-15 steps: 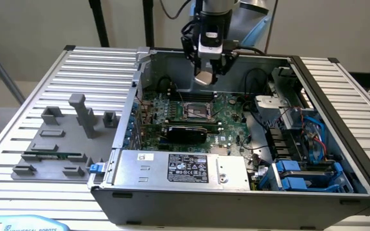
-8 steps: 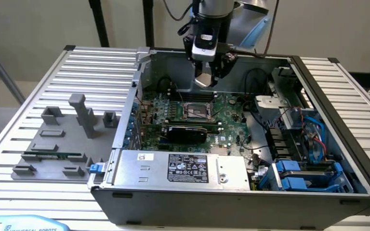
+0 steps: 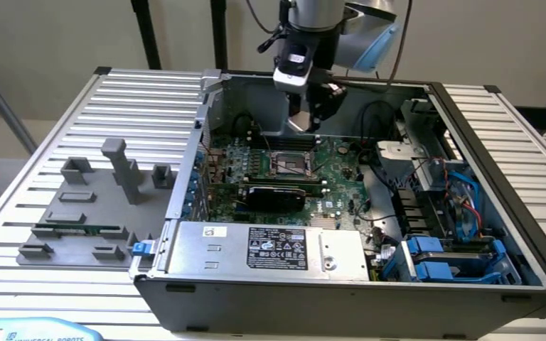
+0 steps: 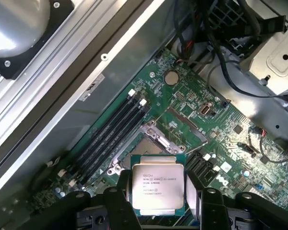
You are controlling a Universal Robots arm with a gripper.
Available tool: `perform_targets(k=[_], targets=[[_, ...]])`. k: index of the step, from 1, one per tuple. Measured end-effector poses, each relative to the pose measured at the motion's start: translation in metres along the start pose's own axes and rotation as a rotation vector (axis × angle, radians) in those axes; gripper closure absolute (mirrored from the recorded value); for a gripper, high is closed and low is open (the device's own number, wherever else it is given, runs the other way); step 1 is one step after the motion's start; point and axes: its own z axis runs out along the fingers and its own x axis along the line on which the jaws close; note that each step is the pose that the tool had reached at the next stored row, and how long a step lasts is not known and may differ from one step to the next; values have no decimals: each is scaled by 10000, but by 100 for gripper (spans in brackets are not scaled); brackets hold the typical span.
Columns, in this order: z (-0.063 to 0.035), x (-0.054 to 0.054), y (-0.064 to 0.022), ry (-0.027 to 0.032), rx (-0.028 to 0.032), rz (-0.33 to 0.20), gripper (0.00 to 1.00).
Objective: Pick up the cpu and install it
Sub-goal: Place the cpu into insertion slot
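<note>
item: small flat square cpu, silvery metal lid, green rim (image 4: pixel 158 179), clamped by its edges in the black two-fingered gripper (image 4: pixel 159 194) over the green motherboard's (image 4: pixel 221 139) dark metal-framed socket (image 4: pixel 151 143); handling: likely best kept level, corners squared to the socket.

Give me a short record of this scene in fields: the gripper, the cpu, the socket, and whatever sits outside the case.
gripper: shut on the cpu, raised over the open computer case
cpu: between the gripper's fingers, printed metal top up, not yet seated
socket: on the green board, under the gripper
grey tray: on the table, outside the case, at the exterior view's left
</note>
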Motion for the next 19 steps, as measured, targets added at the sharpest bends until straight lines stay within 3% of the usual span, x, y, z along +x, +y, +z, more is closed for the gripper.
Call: perform_targets(k=[19], targets=[[160, 1, -13, -254, 43, 3434, 45]])
